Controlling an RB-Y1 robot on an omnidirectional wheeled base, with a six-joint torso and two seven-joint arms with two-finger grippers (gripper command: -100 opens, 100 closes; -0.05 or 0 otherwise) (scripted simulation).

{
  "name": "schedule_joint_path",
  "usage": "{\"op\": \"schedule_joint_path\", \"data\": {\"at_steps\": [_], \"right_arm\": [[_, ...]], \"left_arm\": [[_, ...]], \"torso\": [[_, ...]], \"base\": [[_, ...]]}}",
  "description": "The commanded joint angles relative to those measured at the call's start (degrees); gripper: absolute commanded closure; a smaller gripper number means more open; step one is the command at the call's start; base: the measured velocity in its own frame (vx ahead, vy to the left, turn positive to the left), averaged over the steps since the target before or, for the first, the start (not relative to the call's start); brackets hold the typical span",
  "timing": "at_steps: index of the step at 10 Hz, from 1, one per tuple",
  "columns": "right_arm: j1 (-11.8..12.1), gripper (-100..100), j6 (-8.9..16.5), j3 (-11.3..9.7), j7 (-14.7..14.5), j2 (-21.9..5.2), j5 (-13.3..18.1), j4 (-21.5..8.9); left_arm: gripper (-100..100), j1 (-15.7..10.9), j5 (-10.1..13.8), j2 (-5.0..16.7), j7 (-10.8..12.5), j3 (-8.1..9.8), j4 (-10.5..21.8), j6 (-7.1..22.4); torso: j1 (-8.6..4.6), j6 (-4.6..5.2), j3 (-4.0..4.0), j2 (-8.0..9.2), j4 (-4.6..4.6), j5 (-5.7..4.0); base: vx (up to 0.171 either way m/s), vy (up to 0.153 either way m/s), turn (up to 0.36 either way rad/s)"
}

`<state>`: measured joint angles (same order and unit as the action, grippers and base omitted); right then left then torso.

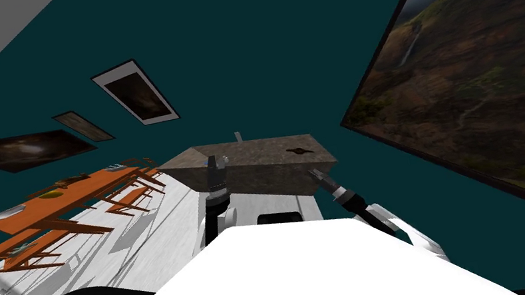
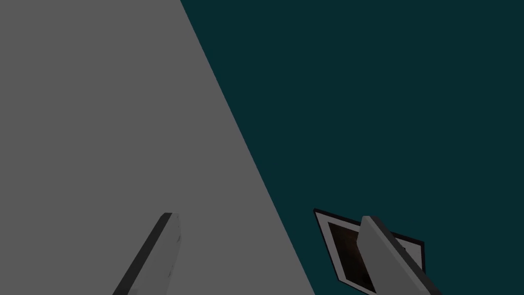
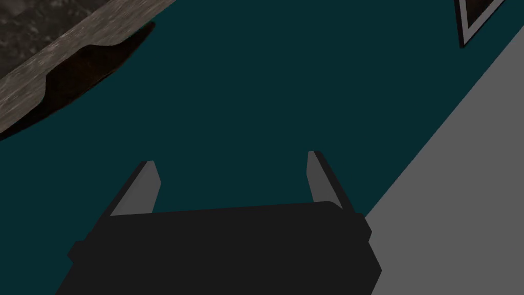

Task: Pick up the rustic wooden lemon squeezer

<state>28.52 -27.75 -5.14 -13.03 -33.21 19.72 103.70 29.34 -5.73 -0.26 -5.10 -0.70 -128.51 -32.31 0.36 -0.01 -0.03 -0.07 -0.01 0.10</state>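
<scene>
Dark teal wall (image 1: 248, 36). Mottled grey-brown counter (image 1: 258, 166). Dark brown squeezer (image 1: 297, 150). Orange table (image 1: 61, 199), orange chairs (image 1: 129, 203). White floor (image 1: 104, 251) with grey streaks. Brown and green landscape picture (image 1: 499, 80).

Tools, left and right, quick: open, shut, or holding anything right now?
Left tool: open, holding nothing.
Right tool: open, holding nothing.

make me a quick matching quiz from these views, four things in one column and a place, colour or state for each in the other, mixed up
Things
1 lemon squeezer
2 dining table
3 right gripper
4 landscape picture

Descriptions
a orange
b open, holding nothing
c hangs on the teal wall, on the robot's right
d dark, lying on top of the counter

Pairs: 1-d, 2-a, 3-b, 4-c
</scene>
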Motion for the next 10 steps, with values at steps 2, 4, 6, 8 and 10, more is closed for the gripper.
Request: {"op": "schedule_joint_path", "data": {"at_steps": [2, 4, 6, 8, 10], "right_arm": [[-0.4, -100, 1.2, -0.5, -1.0, -3.6, 1.8, -3.6], [-0.2, -100, 2.1, -0.9, -2.1, -6.5, 3.5, -6.3], [-0.1, -100, 3.2, -1.4, -3.2, -9.4, 5.2, -9.1], [0.1, -100, 4.2, -1.8, -4.2, -12.2, 7.0, -11.9], [0.2, -100, 5.2, -2.3, -5.3, -15.1, 8.7, -14.7]], "left_arm": [[0, 0.0, 0.0, 0.0, 0.0, 0.00, 0.0, 0.0], [0, 0.0, 0.0, 0.0, 0.0, 0.00, 0.0, 0.0], [0, 0.0, 0.0, 0.0, 0.0, 0.00, 0.0, 0.0], [0, 0.0, 0.0, 0.0, 0.0, 0.00, 0.0, 0.0], [0, 0.0, 0.0, 0.0, 0.0, 0.00, 0.0, 0.0]], "torso": [[0.00, -0.01, 0.00, 0.00, 0.00, -0.01], [0.01, 0.00, -0.02, -0.04, -0.01, -0.01], [0.07, -0.01, -0.04, -0.08, -0.01, 0.01], [0.02, -0.01, -0.04, -0.07, -0.02, 0.00], [0.11, -0.01, -0.04, -0.07, -0.02, 0.01]], "base": [[0.008, 0.092, 0.036], [0.019, 0.100, 0.038], [0.028, 0.115, 0.043], [0.032, 0.094, 0.053], [0.025, 0.127, 0.050]]}}
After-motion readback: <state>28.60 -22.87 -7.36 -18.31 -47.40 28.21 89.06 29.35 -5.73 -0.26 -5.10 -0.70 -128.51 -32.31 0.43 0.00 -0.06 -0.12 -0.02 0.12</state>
